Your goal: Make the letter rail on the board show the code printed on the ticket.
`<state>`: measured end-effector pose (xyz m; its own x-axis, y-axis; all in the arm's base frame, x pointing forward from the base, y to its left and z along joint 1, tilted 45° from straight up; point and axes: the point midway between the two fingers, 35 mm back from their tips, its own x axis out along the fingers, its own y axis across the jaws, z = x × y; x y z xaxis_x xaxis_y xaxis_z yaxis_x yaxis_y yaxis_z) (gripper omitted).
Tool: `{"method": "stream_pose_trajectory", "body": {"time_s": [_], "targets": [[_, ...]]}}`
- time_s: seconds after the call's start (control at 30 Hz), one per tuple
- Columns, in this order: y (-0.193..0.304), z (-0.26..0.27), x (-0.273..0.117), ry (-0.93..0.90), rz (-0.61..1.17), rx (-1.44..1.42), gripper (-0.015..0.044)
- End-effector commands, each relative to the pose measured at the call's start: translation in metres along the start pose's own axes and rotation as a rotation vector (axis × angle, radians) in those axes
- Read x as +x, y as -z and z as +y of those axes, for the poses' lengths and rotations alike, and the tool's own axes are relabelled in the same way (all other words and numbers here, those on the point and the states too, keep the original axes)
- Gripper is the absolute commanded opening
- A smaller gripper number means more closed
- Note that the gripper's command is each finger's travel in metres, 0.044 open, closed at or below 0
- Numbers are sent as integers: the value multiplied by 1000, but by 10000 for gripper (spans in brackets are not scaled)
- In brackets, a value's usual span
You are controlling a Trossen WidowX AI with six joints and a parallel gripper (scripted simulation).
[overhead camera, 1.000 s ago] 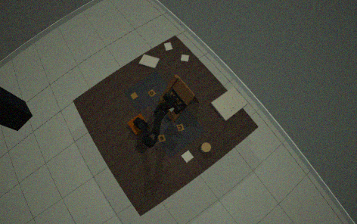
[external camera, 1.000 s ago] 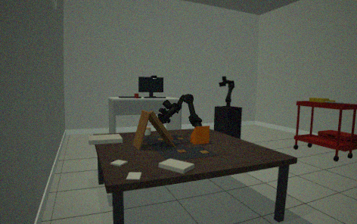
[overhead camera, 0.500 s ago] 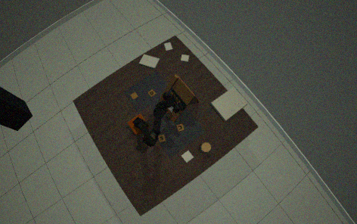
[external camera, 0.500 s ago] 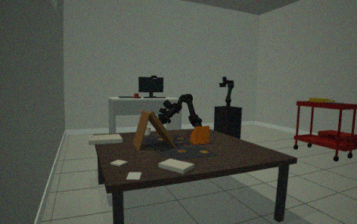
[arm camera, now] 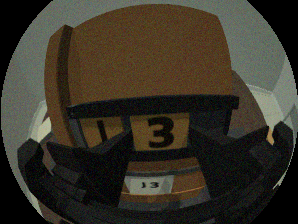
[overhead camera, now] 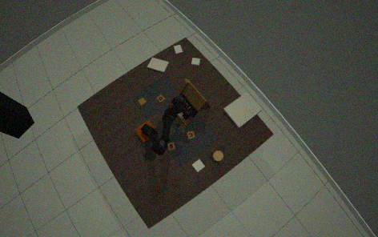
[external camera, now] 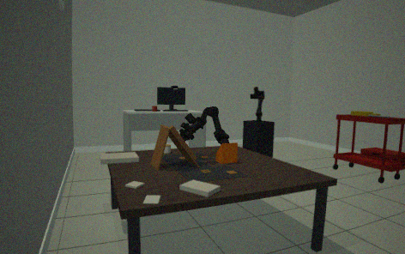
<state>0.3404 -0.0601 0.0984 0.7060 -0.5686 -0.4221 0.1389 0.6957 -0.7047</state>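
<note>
The tilted wooden board point(overhead camera: 194, 95) point(external camera: 160, 148) point(arm camera: 150, 55) carries the dark letter rail point(arm camera: 150, 101). A tile that looks like a J or 1 point(arm camera: 102, 131) sits in the rail's left part, partly hidden by a finger. My gripper point(arm camera: 160, 131) is at the rail, shut on the 3 tile point(arm camera: 161, 142), which stands upright in the rail right of the first tile. A narrow gap with a fingertip lies between them. The ticket point(arm camera: 150, 185) below reads J3 or 13. Loose tiles point(overhead camera: 142, 101) point(overhead camera: 161, 98) point(overhead camera: 171, 146) point(overhead camera: 191, 134) lie on the blue mats.
An orange block point(overhead camera: 140, 132) point(external camera: 227, 153) is at the arm's base. A white box point(overhead camera: 158, 64) point(external camera: 200, 188), small white cards point(overhead camera: 178, 49) point(overhead camera: 195, 62), a large white slab point(overhead camera: 243, 110) point(external camera: 119, 157), a round tan object point(overhead camera: 218, 156) and a white square point(overhead camera: 199, 165) stand around the counter.
</note>
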Motion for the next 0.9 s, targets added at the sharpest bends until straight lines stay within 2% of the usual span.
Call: {"method": "stream_pose_trajectory", "body": {"time_s": [0.0,0.87], "targets": [[0,-1,-5,3,2,6,295],[-1,3,-27,2,3,6,295]]}}
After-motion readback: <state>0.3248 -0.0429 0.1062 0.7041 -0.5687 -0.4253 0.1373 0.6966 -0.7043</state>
